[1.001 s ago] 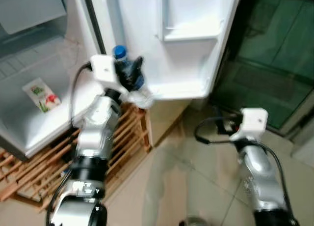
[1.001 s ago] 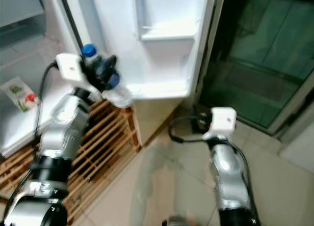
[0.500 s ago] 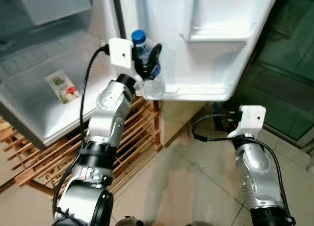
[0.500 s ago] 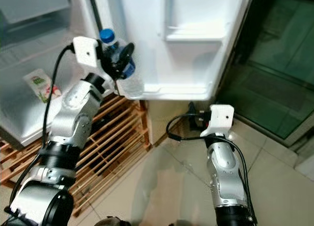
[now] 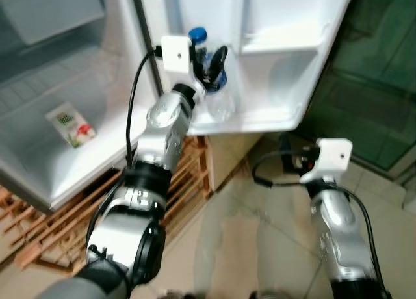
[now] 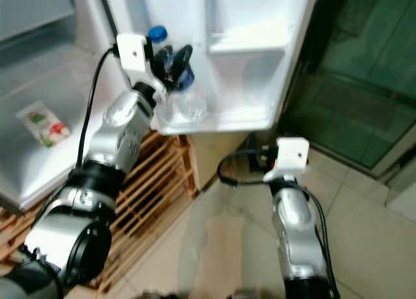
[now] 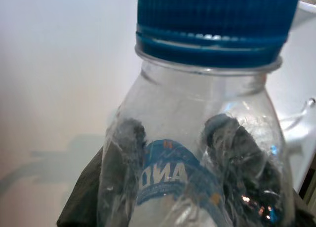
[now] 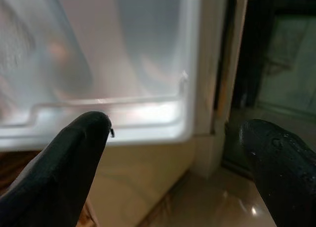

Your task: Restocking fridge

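Bottle (image 5: 212, 84) now over the door shelf (image 5: 273, 120), pinched by left gripper (image 5: 209, 68); carton (image 5: 70, 124) on fridge floor.

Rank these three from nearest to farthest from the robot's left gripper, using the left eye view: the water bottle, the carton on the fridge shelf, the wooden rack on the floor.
1. The water bottle: held in the left gripper, at the lower door shelf.
2. The wooden rack: below the gripper, under the fridge.
3. The carton: far to the left, lying on the fridge shelf.
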Robot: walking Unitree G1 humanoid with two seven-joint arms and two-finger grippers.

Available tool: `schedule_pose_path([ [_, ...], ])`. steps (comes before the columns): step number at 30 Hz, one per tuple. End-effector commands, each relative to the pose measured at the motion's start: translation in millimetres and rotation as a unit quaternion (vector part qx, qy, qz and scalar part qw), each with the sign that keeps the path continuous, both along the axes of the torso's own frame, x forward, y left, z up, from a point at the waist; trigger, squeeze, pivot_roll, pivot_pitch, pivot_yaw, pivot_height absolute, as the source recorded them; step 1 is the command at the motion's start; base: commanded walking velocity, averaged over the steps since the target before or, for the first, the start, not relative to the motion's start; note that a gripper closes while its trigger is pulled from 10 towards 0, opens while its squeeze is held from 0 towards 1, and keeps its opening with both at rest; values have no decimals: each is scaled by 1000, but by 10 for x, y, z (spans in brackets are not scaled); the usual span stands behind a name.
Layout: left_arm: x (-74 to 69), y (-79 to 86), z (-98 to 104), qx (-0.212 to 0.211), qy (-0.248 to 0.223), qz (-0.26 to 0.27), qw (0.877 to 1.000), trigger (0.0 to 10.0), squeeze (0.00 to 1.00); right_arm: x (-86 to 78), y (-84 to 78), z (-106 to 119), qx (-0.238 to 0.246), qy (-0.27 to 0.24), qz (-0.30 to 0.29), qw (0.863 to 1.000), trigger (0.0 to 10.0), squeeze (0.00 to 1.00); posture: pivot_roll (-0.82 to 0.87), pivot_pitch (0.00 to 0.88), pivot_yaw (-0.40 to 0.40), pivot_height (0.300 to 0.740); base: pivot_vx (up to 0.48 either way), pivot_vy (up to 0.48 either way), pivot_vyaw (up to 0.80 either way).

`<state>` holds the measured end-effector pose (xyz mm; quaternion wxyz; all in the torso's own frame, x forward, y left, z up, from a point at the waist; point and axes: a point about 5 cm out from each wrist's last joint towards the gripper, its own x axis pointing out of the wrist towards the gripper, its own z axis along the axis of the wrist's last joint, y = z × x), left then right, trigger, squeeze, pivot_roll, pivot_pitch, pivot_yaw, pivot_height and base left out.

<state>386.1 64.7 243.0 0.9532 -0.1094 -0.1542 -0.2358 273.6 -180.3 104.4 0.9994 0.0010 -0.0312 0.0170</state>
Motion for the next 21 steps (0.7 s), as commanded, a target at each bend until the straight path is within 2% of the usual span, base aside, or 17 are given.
schedule_pose_path([
  [1,47,84,59,0,-12,25,1000,10000,0,-43,59,-6,-4,7,15,1000,10000,0,-208,121,109,740,0,0,0],
  [10,69,81,43,33,-25,39,998,10000,0,-113,71,-16,-2,13,13,1000,10000,0,-212,133,118,740,0,0,0],
  [11,60,92,46,53,-44,47,997,10000,0,-124,90,-22,0,15,15,1000,10000,0,-212,136,119,740,0,0,0],
  [13,54,96,47,61,-52,51,995,10000,0,-130,97,-24,0,16,15,1000,10000,0,-213,138,119,740,0,0,0],
  [18,14,94,59,102,-111,71,986,10000,0,-172,128,-32,2,21,18,1000,10000,0,-210,155,126,740,0,0,0],
  [21,10,120,73,97,-130,88,983,10000,0,-198,144,-33,3,23,17,1000,10000,0,-210,173,138,740,0,0,0],
])
